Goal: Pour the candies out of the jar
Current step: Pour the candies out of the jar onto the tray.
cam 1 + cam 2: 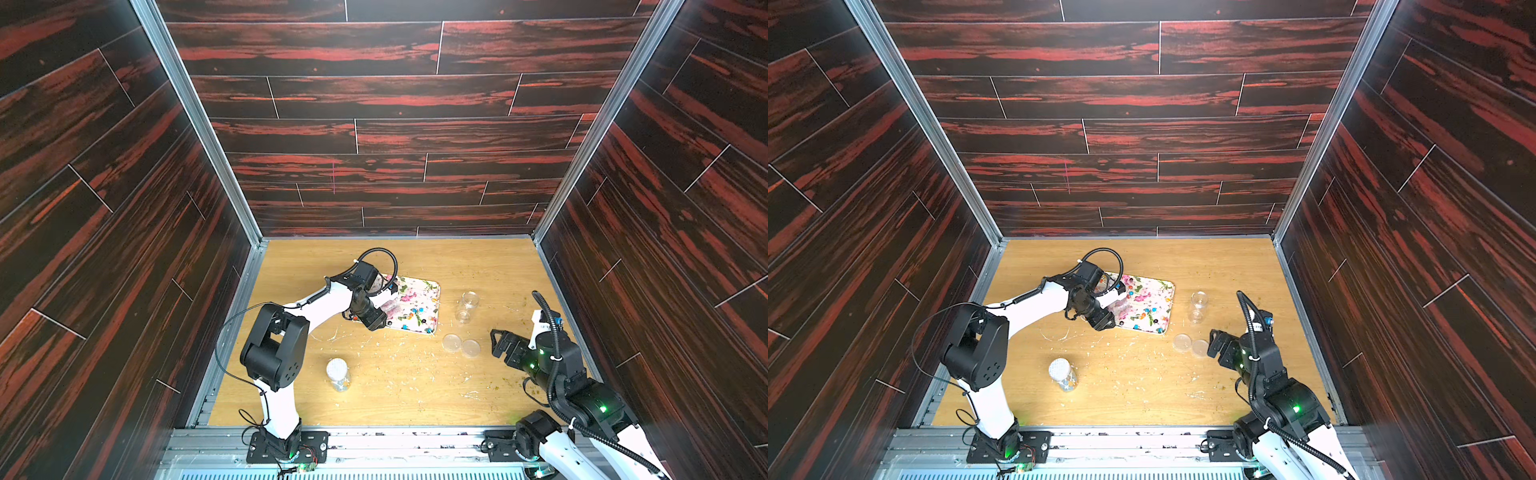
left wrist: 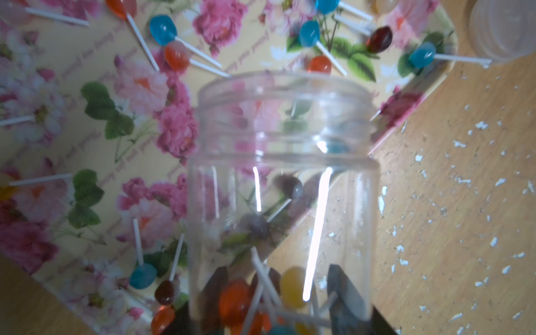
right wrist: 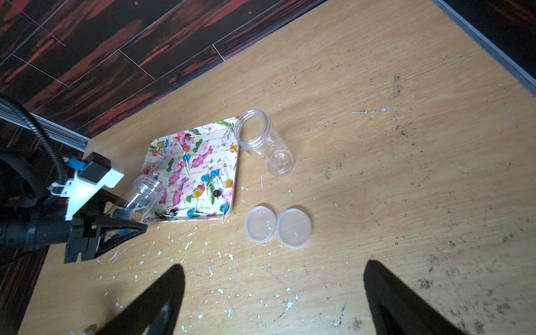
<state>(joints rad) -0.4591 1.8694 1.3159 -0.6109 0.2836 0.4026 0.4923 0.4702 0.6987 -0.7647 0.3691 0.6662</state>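
While clenched on the base end of a clear, ribbed-neck plastic jar [image 2: 282,174], the left gripper [image 3: 127,220] holds it nearly on its side. The mouth reaches over a rectangular floral-print tray [image 1: 426,291] at centre frame in both top views, evidently so the contents land on the tray and not the counter.

Item, the candies [image 2: 162,29]: small glossy ball lollipops on thin white sticks, in blue, orange, dark red and yellow. Most lie scattered across the tray. A handful sit at the jar's base end, sticks crossed, so the pour reads as unfinished; a steeper tilt seems needed.

Item, right gripper [image 3: 274,268]: released, jaws wide, empty, over the wooden counter [image 3: 406,174] at lower right in a top view, well apart from the tray.

Item, second clear jar [image 3: 264,142]: uncapped, empty, near the tray's right edge in a top view. Two clear round lids [image 3: 260,224] lie side by side between it and the right gripper.

Item, white-capped jar [image 1: 338,374]: upright, lower centre, well apart.

Item, pale crumbs [image 3: 188,246]: strewn over the counter. Only tray and loose candies lie below the held jar's mouth.
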